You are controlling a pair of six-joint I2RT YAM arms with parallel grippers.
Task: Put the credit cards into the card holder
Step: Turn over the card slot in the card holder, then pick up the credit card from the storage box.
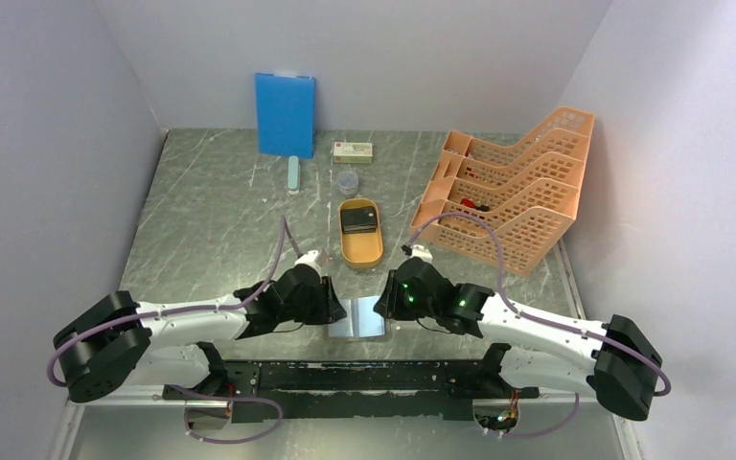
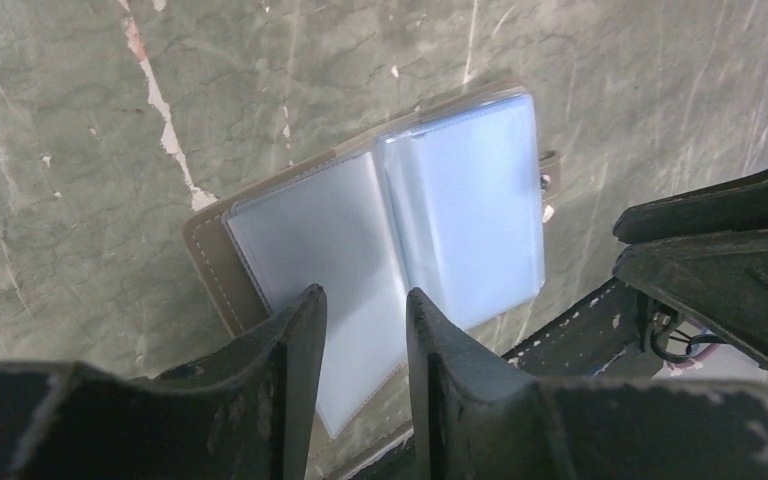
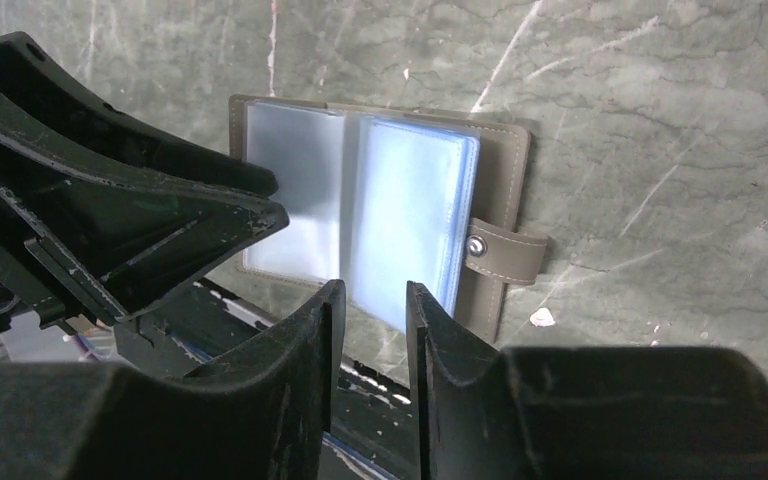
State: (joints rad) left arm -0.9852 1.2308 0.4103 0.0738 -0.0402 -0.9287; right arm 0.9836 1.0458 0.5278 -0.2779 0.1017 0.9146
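Grey-green marbled tabletop (image 1: pixel 211 220), and the taupe-grey folding card holder (image 1: pixel 359 317) lies open at the near edge, its sides partly hidden by both arms. Left gripper (image 2: pixel 360 300) and right gripper (image 3: pixel 372 295) hover narrowly parted, clasping nothing. The stack of black credit cards (image 1: pixel 358 220) sits in the orange oval tray (image 1: pixel 360 255). The label on the small white-and-green box (image 1: pixel 353 150) is unreadable.

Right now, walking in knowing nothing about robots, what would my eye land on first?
Probably the card holder, lying open at the table's near edge with its shiny bluish pockets showing, flanked by the left gripper and right gripper. Behind it, an orange oval tray holds the dark credit cards; a big orange file rack stands at the right.
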